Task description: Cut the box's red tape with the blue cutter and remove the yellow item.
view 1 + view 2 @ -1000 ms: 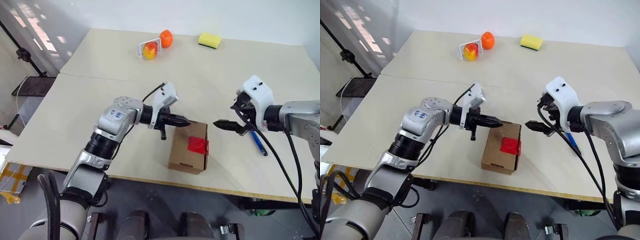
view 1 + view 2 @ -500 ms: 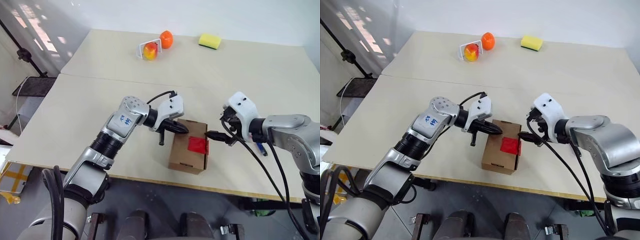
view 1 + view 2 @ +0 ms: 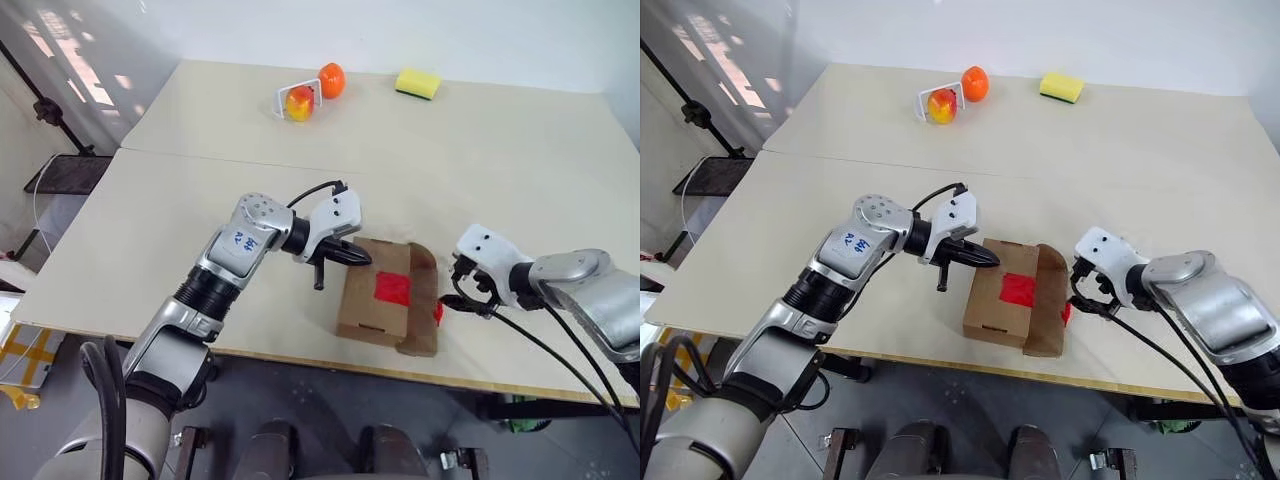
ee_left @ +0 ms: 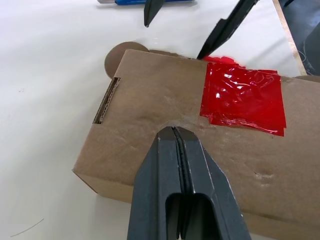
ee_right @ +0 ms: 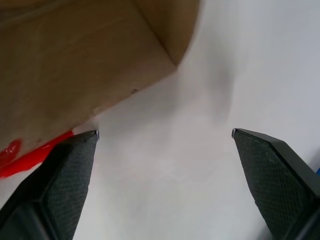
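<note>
stage in hand, judging by the layout: opening the box [image 3: 378,300], with the side flap [image 3: 421,310] already swung out toward the right and the red tape [image 4: 243,98] on the top face apparently parted at that edge. left gripper [image 4: 176,131] shut, holding nothing, tips pressing down on the top face of the box beside the tape, pinning the carton near the front edge of the table [image 3: 250,120]. right gripper [image 3: 1076,295] spread wide, empty, low at the table surface just beside the opened flap, one finger [image 5: 55,175] close to a red tape remnant [image 5: 30,155] under the flap edge. blue cutter [image 4: 150,2] lying on the table beyond the box, in neither gripper. yellow item not yet exposed; presumably inside the carton. next move likely calls for: keeping the left-hand hold-down, folding the flap fully clear, then reaching into the open end with the right fingers narrowed enough to enter. risk: carton sliding off the table edge.
</note>
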`<state>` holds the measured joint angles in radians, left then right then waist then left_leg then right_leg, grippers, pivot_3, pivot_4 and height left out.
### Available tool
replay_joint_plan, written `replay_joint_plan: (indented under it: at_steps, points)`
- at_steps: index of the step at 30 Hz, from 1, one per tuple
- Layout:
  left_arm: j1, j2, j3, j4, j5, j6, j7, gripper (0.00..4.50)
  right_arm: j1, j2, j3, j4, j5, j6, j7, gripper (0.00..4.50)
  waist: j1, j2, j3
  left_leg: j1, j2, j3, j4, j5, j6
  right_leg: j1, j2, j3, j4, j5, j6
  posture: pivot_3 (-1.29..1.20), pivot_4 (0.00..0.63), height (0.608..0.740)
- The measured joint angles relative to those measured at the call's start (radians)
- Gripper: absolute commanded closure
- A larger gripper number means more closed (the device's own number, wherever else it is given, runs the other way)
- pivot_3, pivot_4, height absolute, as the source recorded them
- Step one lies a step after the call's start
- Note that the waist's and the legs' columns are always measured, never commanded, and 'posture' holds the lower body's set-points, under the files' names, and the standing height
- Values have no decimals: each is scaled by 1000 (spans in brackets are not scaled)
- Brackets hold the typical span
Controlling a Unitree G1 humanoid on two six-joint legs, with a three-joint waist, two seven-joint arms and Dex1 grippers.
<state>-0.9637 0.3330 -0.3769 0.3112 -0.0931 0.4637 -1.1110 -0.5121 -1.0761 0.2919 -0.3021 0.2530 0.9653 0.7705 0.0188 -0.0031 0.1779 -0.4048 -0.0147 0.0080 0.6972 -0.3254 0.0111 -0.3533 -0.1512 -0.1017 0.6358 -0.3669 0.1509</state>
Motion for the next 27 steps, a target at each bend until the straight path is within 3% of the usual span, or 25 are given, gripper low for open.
replay_joint_plan:
  at_steps: [5, 9, 14, 19, 27]
  points:
    - [1, -4, 1, -4, 1, 1, 12, 4500, 12, 10, -75, 16, 32, 34, 41, 35, 4, 0, 0, 0, 0, 0, 0, 0, 0, 0, 0, 0, 0, 0, 0, 0, 150, 740]
    - [1, -4, 1, -1, 2, -4, 16, 4500, -2, 67, -283, 48, 180, 275, 53, 35, 5, 0, 0, 0, 0, -1, 0, 0, 0, 0, 0, 0, 0, 0, 0, 0, 150, 740]
    - [0, -5, 4, 6, 6, -8, 19, 4500, -77, 159, -396, 145, 281, 518, 46, 35, 0, 0, 0, 0, 0, 0, 0, 0, 0, 1, 0, 0, 0, 0, 0, 0, 150, 740]
    - [0, -11, 3, 7, 10, -14, 18, 4500, -141, 300, -405, 272, 332, 632, 26, 35, 2, 0, 0, 0, 0, 0, 0, 0, 0, 0, 0, 0, 0, 0, 0, 0, 150, 740]
    - [0, -11, 3, 7, 19, -13, 17, 4500, -210, 352, -383, 402, 346, 629, 23, 35, -2, 0, 0, 1, 0, 0, 0, 0, 0, 0, 0, 0, 1, 0, 0, 0, 150, 740]
